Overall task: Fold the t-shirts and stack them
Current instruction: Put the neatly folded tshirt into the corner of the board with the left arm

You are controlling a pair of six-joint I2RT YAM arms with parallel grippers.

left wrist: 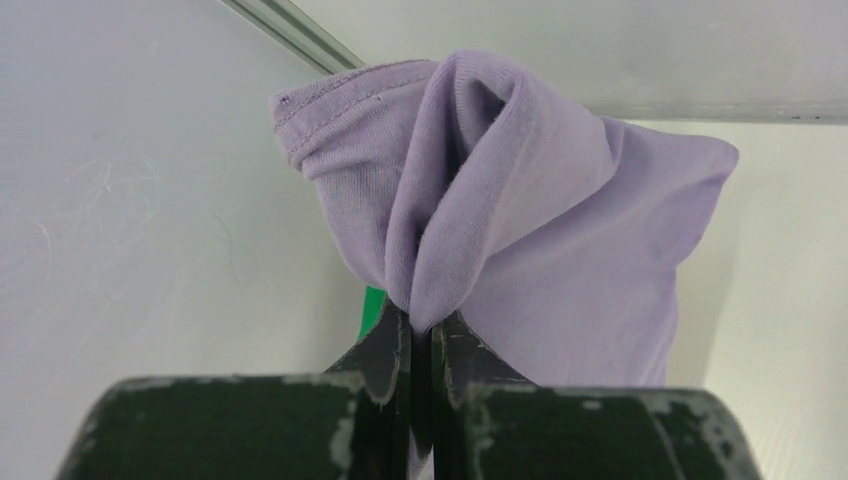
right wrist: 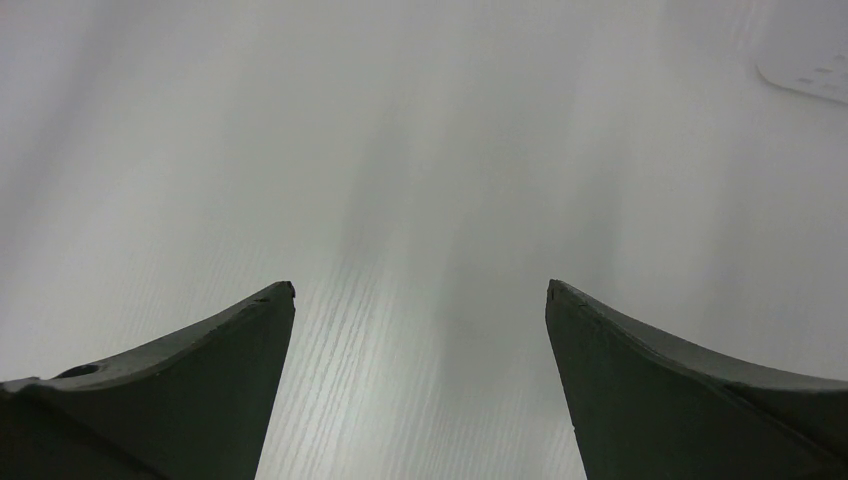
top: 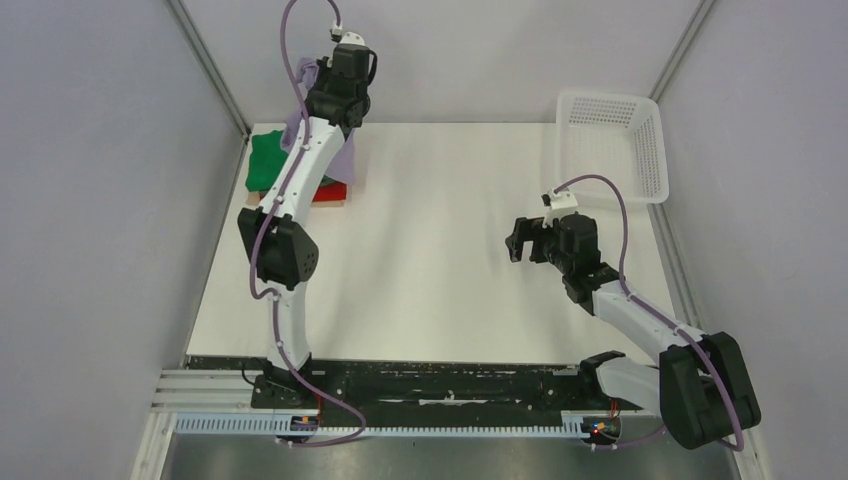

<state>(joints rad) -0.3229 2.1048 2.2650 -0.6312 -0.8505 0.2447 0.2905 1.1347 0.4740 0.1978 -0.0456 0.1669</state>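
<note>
My left gripper [top: 332,98] is raised over the far left corner and is shut on a bunched fold of the lavender t-shirt [top: 345,160]. In the left wrist view the fingers [left wrist: 385,355] pinch the lavender cloth [left wrist: 560,250], which drapes from them. Below it lie a folded green t-shirt [top: 266,160] and a red one [top: 331,193] under the arm. A sliver of green [left wrist: 372,310] shows beside the fingers. I see no grey shirt. My right gripper [top: 520,240] is open and empty over the bare table [right wrist: 420,180], right of centre.
A white plastic mesh basket [top: 612,140] stands at the far right corner; its edge shows in the right wrist view [right wrist: 810,75]. Grey walls with metal rails [top: 215,75] close in the left, back and right sides of the white table [top: 440,260].
</note>
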